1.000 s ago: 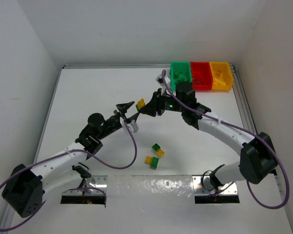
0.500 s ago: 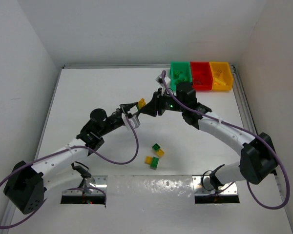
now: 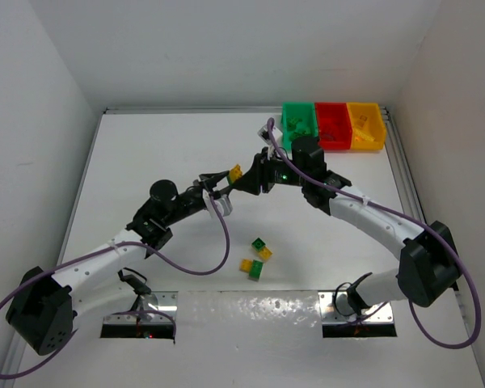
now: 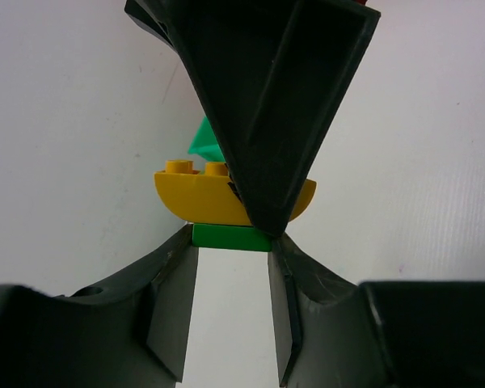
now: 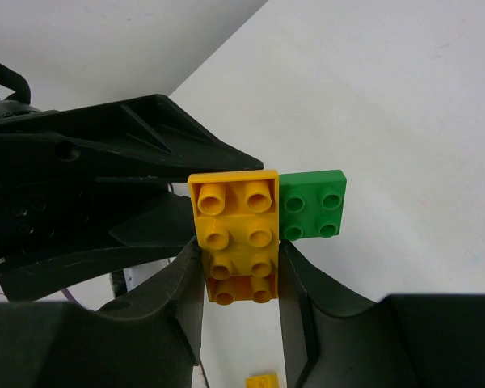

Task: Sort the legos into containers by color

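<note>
A yellow brick [image 3: 234, 170] joined to a green brick is held above the table between both grippers. My right gripper [image 5: 241, 263] is shut on the yellow brick [image 5: 233, 234]; the green brick [image 5: 312, 204] sticks out at its side. My left gripper [image 4: 230, 242] is shut on the green brick [image 4: 230, 237], under the curved yellow piece [image 4: 196, 196]. In the top view the left gripper [image 3: 224, 183] and the right gripper [image 3: 244, 179] meet tip to tip. The green bin [image 3: 299, 121], red bin [image 3: 332, 123] and yellow bin [image 3: 365, 123] stand at the far right.
Several loose legos lie on the table near the middle front: two green ones and two yellow ones. A yellow lego also shows low in the right wrist view [image 5: 263, 380]. White walls enclose the table.
My left gripper, open and short of the bricks a second ago, has moved right up to them and closed on the green brick. The right gripper has held still.
</note>
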Tool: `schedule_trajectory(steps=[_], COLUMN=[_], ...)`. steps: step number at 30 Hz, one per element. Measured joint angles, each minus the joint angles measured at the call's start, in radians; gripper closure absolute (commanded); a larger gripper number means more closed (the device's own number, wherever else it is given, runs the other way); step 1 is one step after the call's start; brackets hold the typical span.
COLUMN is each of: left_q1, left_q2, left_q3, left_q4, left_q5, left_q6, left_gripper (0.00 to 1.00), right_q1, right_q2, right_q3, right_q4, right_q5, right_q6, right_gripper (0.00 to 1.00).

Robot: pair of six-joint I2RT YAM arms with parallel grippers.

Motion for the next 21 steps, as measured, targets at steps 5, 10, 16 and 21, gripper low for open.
schedule_trajectory(steps=[5,10,16,21], left_q1=[0.000,-0.014,-0.012,-0.012], left_q2=[0.000,-0.001,-0.004,-0.011], left_q3=[0.000,-0.030,-0.084,-0.098], left_q4=[-0.023,-0.027,-0.093,-0.122], left_q5=[-0.001,-0.058,-0.162,-0.209], left_q6=[0.043,0.082,0.104,0.091], left_gripper=[1.00,1.00,1.00,1.00], right_q1=[0.001,0.008,-0.014,-0.046], right_q2=[0.000,-0.001,-0.021,-0.045], right_q3=[0.000,0.005,0.031,0.051], right_q4=[-0.021,-0.086,-0.170,-0.215], right_q5=[0.002,0.034,0.072,0.122], right_q6=[-0.007,-0.050,-0.089,-0.114], right_gripper=[1.00,1.00,1.00,1.00])
